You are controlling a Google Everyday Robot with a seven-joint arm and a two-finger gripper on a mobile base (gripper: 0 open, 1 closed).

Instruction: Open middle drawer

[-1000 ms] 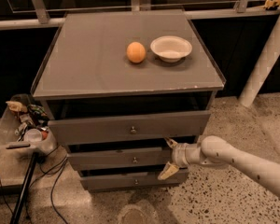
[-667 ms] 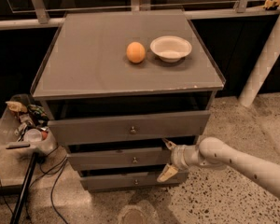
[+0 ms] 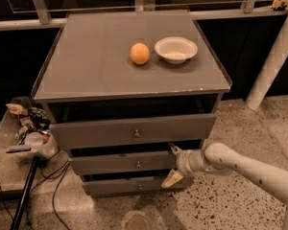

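Note:
The grey cabinet (image 3: 134,71) has three drawers. The top, taller drawer (image 3: 134,131) is pulled out a little. The middle drawer (image 3: 120,163) sits below it, with a small round metal knob (image 3: 138,165) at its centre; its front stands slightly forward. My gripper (image 3: 173,164) is at the right end of the middle drawer's front, the white arm (image 3: 245,169) coming in from the right. Its two pale fingers are spread apart, one above (image 3: 174,150) and one below (image 3: 172,178), open around the drawer's right edge. The lowest drawer (image 3: 134,186) is underneath.
An orange (image 3: 139,53) and a white bowl (image 3: 176,49) rest on the cabinet top. A clear bin of clutter (image 3: 26,128) on a stand and cables (image 3: 53,200) are at the left. A white post (image 3: 273,56) stands at the right. The floor is speckled.
The gripper and arm have stayed about where they were, at the drawer's right end. The drawers look the same as before.

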